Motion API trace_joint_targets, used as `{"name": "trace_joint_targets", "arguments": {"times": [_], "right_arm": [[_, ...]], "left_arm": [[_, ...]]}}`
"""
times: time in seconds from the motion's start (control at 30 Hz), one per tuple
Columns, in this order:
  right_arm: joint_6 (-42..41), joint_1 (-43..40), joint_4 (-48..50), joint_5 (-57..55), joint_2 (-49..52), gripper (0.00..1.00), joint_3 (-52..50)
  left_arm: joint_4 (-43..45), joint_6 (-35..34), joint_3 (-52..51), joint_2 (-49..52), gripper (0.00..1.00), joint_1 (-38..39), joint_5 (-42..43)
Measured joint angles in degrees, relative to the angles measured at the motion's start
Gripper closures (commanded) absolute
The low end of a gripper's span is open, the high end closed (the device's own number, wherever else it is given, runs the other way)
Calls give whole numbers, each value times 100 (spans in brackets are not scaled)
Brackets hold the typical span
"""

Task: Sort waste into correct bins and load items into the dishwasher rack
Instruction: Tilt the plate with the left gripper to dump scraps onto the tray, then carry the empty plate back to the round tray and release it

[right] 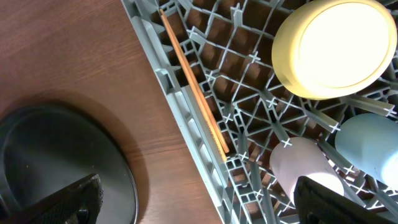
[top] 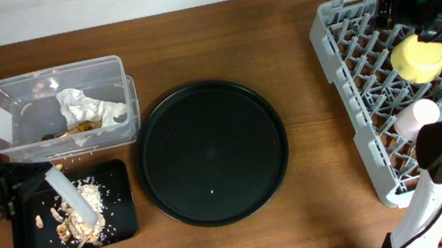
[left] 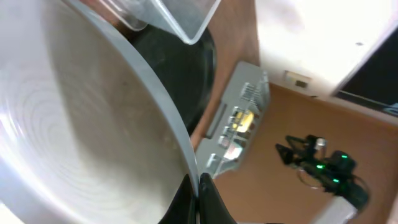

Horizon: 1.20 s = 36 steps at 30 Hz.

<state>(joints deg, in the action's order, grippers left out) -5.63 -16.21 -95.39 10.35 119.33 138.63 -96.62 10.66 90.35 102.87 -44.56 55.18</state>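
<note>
Pale grey and seen edge-on from overhead, the plate (top: 72,196) hangs tilted over the flat tray (top: 125,219) at the desk's (top: 277,26) 8 o'clock, its long axis running 11 to 5 above the tan scraps (top: 73,229). The left claw (left: 195,194) is pressed together on the plate's rim. The left wrist view shows that pinch; there the plate's face fills the left half. Just beyond the flat tray, the tub (top: 11,90) holds the wrapper (top: 90,109). The round tray (top: 212,152) lies at the centre. At 3 o'clock, the rack (top: 348,86) carries the bowl (top: 418,57) and the pink cup (top: 416,117), which lies on its side, roughly 9 to 3. The right claw (right: 198,182) hovers spread wide over the rack's left wall, holding nothing. Its view shows the blue cup (right: 367,143), touching the pink cup, and the chopsticks (right: 196,87) lying 11 to 5 along that wall.
</note>
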Motion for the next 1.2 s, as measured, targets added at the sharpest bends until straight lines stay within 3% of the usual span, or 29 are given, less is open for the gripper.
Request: {"name": "trace_joint_targets", "arguments": {"times": [0.27,0.47,0.6,0.93,1.2], "right_arm": [[2,0,0,0,0,1,0],[0,0,0,0,0,1,0],[2,0,0,0,0,1,0],[2,0,0,0,0,1,0],[0,0,0,2,0,1,0]], "left_arm": [[-4,-323,-4,-1158,100,503,-612],[448,-678,-7,-1613,100,1821,-857],[1143,-1659,-9,-1926,100,2892,-1858],[2280,-3331,-13,-1963,100,5486,-3768],[3469,-3768,-15,-1346,100,7379,-5143]]}}
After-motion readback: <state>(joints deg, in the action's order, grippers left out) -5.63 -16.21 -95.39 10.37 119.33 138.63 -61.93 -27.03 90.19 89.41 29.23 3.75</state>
